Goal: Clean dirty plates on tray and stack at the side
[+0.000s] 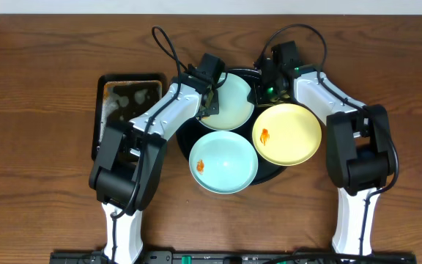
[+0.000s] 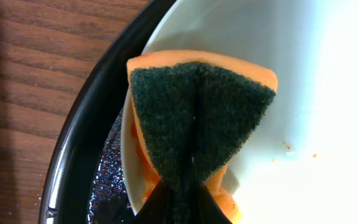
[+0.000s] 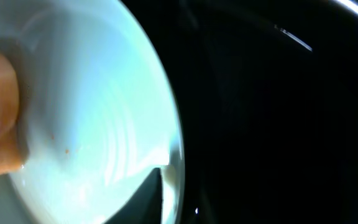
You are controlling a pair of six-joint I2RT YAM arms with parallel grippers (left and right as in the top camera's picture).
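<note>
The round black tray (image 1: 267,171) holds three plates. The back pale blue-green plate (image 1: 234,108) has my left gripper (image 1: 212,89) over its left edge. That gripper is shut on an orange sponge with a dark green scouring pad (image 2: 197,118), which is pressed onto the plate (image 2: 316,81) near its rim. A few orange specks remain there. My right gripper (image 1: 264,86) is closing on this plate's right rim (image 3: 104,124), with one finger (image 3: 160,196) showing inside the rim. The front blue-green plate (image 1: 223,163) and the yellow plate (image 1: 287,133) each bear an orange smear.
A smaller rectangular black tray (image 1: 127,110), wet and without a sponge, lies left of the round tray on the wooden table (image 1: 35,147). Both arms reach over the back of the round tray (image 2: 79,143), which also shows in the right wrist view (image 3: 278,124).
</note>
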